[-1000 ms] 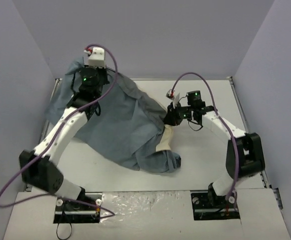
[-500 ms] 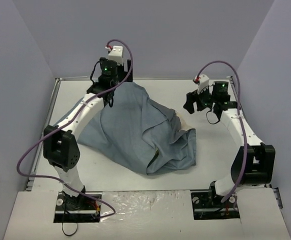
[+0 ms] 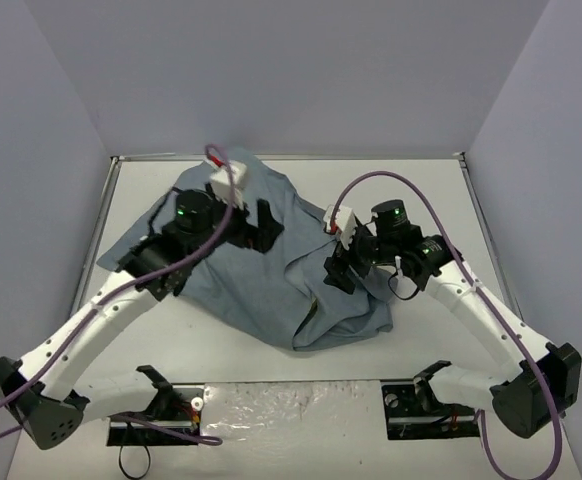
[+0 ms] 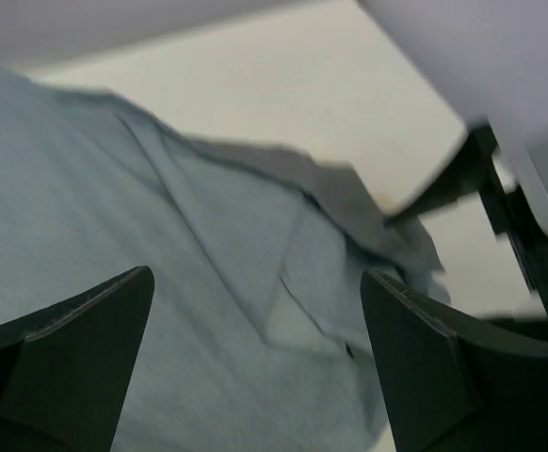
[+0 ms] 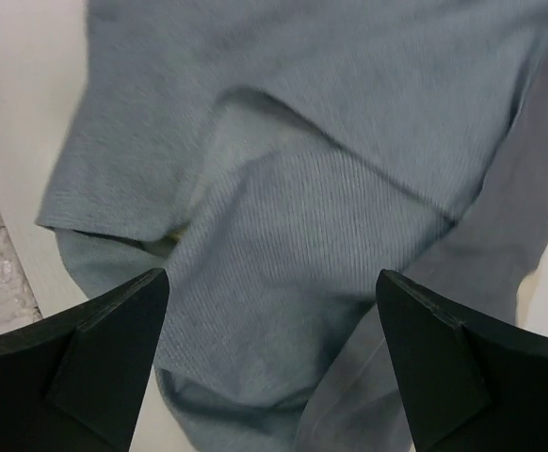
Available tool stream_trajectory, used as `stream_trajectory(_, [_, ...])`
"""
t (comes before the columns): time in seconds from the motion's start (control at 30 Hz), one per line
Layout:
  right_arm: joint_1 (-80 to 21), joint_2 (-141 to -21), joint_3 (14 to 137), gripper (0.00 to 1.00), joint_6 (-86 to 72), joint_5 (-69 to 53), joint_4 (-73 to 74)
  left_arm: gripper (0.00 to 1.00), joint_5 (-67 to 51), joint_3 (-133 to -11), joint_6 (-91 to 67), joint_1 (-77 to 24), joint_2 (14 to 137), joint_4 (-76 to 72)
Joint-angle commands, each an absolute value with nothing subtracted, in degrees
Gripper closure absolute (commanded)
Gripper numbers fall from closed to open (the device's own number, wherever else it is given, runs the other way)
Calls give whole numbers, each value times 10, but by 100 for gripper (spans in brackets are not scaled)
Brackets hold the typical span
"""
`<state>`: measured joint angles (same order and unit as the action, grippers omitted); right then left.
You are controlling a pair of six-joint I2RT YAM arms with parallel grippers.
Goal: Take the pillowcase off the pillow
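Note:
The pillowcase [image 3: 271, 275] lies as a crumpled blue-grey heap on the white table, plain face up. It covers the pillow. Only a thin yellowish sliver of the pillow [image 5: 173, 241] peeks from a fold in the right wrist view. My left gripper [image 3: 256, 232] hovers open over the upper middle of the cloth. In its wrist view the left gripper [image 4: 255, 282] has only folds of the pillowcase [image 4: 114, 235] below it. My right gripper [image 3: 339, 265] stands open above the heap's right side. The right gripper [image 5: 272, 282] is over ribbed pillowcase cloth [image 5: 330, 235] and holds nothing.
Lilac walls enclose the white table [image 3: 431, 190] at the back and both sides. A strip of bare table [image 5: 10, 141] lies beside the cloth's lower edge. The right arm's black links [image 4: 500, 198] show at the edge of the left wrist view.
Both grippers went from shut to open and let go. The raised cloth dropped back over the pillow. Both arms moved in over the heap's middle.

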<state>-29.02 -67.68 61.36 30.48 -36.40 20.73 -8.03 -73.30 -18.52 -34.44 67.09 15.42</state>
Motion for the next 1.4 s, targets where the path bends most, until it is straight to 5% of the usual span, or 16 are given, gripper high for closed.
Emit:
stream_trajectory(0.0, [-290, -648, 575, 13, 158, -230, 144, 9, -69, -658, -221, -413, 694, 223])
stream_trajectory(0.17, [-330, -644, 526, 11, 42, -227, 98, 10, -58, -570, -252, -438, 685, 150])
stream_trajectory(0.43, [-345, -701, 504, 21, 16, -268, 87, 14, -81, -536, -272, -447, 773, 62])
stream_trajectory(0.73, [-346, -801, 529, 47, 11, -245, 99, 16, -47, -546, -298, -439, 800, 35])
stream_trajectory(0.87, [-346, -827, 537, 63, 12, -247, 104, 33, -68, -546, -319, -423, 832, 5])
stream_trajectory(1.07, [-300, -800, 544, 99, 20, -258, 116, 72, -147, -540, -344, -388, 874, -70])
stream_trajectory(1.2, [-238, -783, 562, 100, 37, -255, 142, 95, -185, -539, -359, -336, 875, -100])
stream_trajectory(1.37, [-164, -770, 577, 100, 66, -226, 164, 98, -188, -551, -350, -241, 852, -79])
